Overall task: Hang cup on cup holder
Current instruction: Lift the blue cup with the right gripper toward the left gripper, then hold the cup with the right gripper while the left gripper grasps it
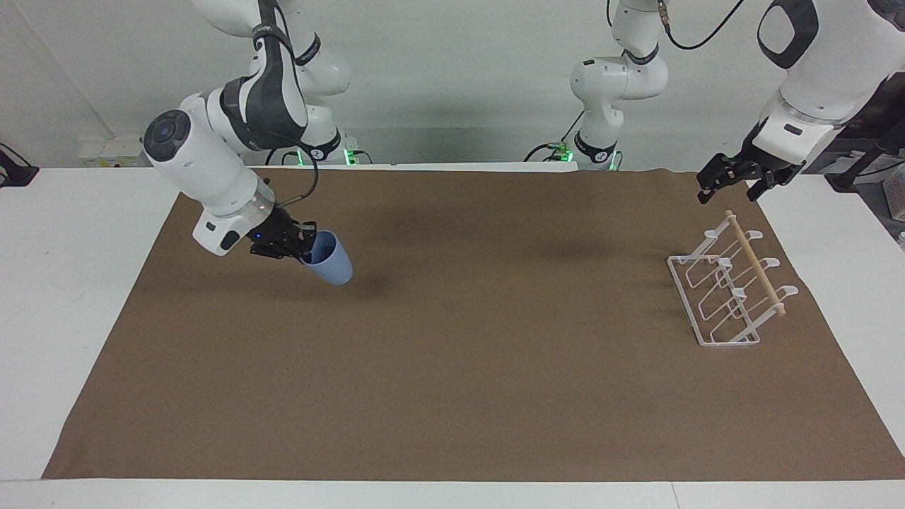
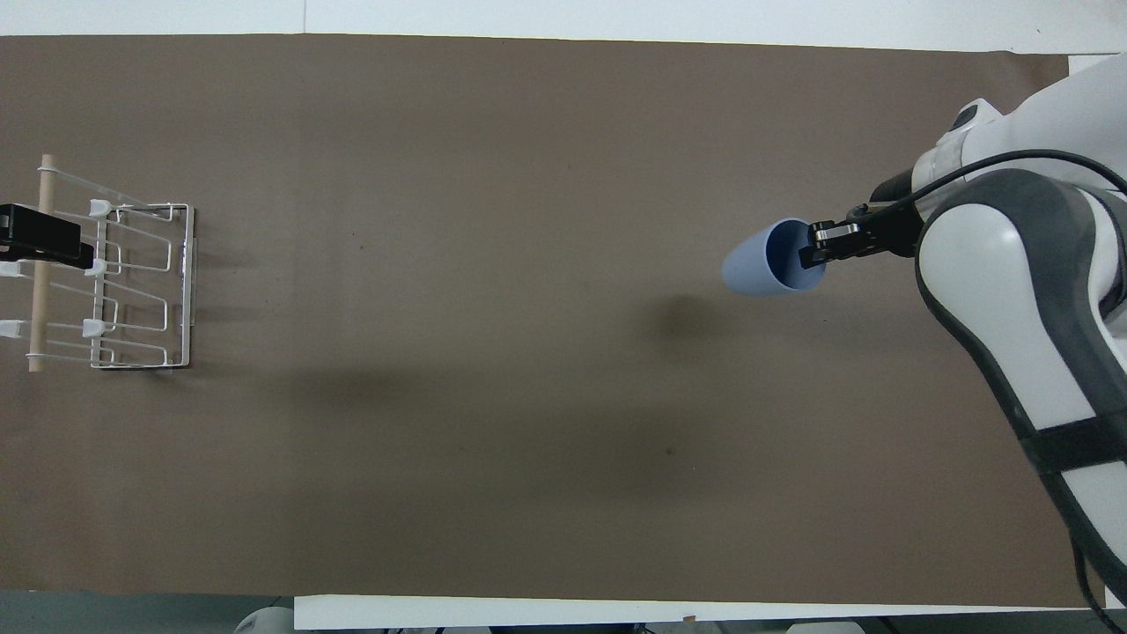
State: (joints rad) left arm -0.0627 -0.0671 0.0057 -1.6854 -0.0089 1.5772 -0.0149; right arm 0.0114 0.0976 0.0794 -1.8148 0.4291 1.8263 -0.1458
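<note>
The light-blue cup (image 1: 331, 260) (image 2: 762, 261) hangs tilted in the air over the brown mat at the right arm's end of the table. My right gripper (image 1: 302, 247) (image 2: 814, 251) is shut on its rim, one finger inside the mouth. The white wire cup holder (image 1: 728, 290) (image 2: 123, 282) with its wooden dowel stands on the mat at the left arm's end. My left gripper (image 1: 728, 185) (image 2: 40, 242) waits open in the air just above the holder's dowel end, holding nothing.
A brown mat (image 1: 452, 367) covers most of the white table (image 1: 63, 283). The cup's shadow falls on the mat below it. The arm bases and cables stand along the table edge nearest the robots.
</note>
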